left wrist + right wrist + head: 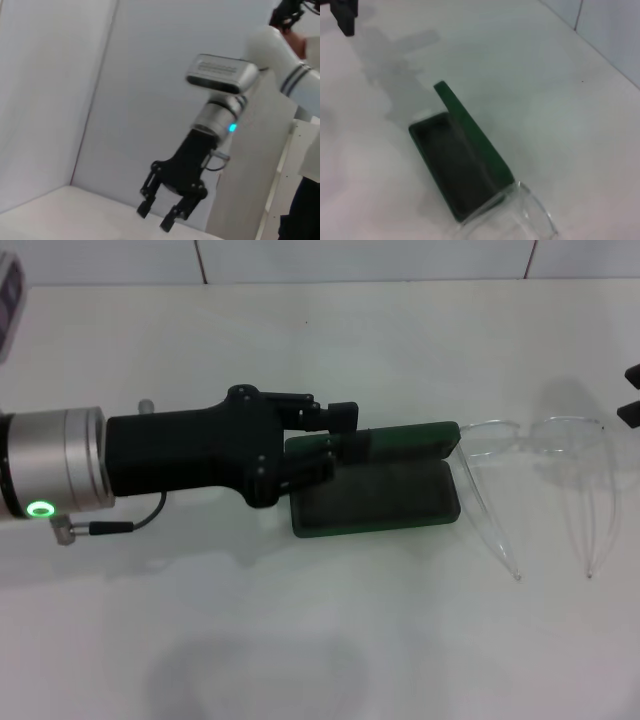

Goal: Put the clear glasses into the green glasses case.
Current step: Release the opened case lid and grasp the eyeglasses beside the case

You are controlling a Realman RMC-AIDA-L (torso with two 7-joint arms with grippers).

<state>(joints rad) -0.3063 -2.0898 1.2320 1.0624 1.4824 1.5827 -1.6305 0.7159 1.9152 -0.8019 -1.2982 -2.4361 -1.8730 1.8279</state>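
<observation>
black left gripper (335,440) reaches from the left over the left end of the green glasses case (390,502), its fingers apart well above the raised lid's end. the case lies open on the white table (300,640). no writing is readable. the clear glasses (540,440) lie just right of the case, touching it. the right gripper (632,398) sits at the far right edge; whether its fingers are apart or together, i cannot tell.

I work in what looks like a lab or robot test cell. A plain white table (320,640) spreads under my head camera, bare but for a few staged props. At twelve o'clock it meets a white wall (360,258) of flat panels with thin dark seams. My left wrist camera shows tall blank white partitions (55,90) closing in the bench like a booth, and a white shelf frame (295,165) standing off at three o'clock.
</observation>
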